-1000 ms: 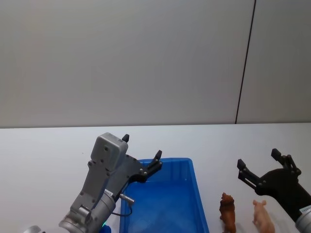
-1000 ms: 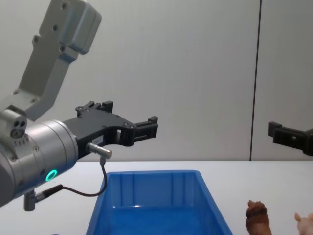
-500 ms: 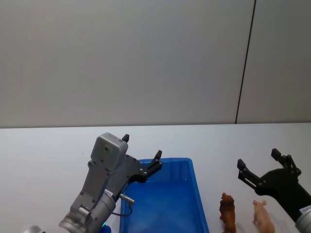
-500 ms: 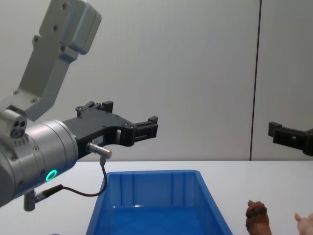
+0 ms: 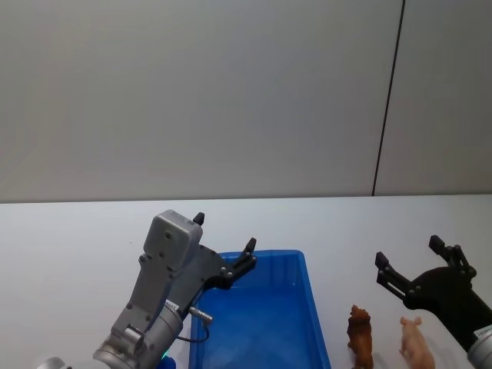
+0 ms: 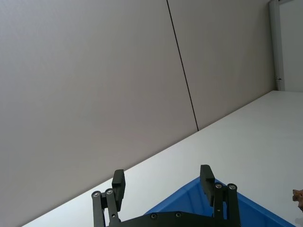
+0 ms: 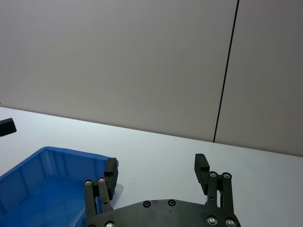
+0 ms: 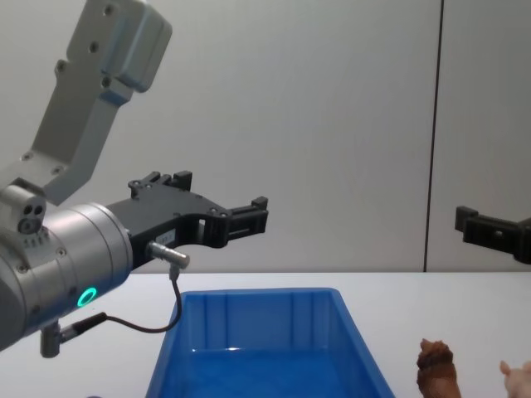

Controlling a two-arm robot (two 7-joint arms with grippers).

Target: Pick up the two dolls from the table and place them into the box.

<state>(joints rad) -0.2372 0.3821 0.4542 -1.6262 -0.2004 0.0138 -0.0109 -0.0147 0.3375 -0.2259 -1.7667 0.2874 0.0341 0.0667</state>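
Two dolls stand on the white table [image 5: 69,246] to the right of the blue box [image 5: 261,323]: a reddish-brown one [image 5: 360,335] [image 8: 436,369] and a pale pink one [image 5: 415,344] [image 8: 518,379] beside it. My right gripper [image 5: 409,257] [image 7: 156,169] hovers open above the dolls, empty. Open and empty too, my left gripper [image 5: 224,235] [image 8: 217,199] [image 6: 162,179] hangs over the box's far left corner. The box [image 7: 45,184] [image 8: 265,348] [image 6: 222,208] looks empty where I see into it.
A plain grey wall [image 5: 200,92] with a dark vertical seam [image 5: 387,100] rises behind the table. Bare tabletop stretches to the left of the box and beyond it. A thin cable [image 8: 137,325] loops from my left wrist.
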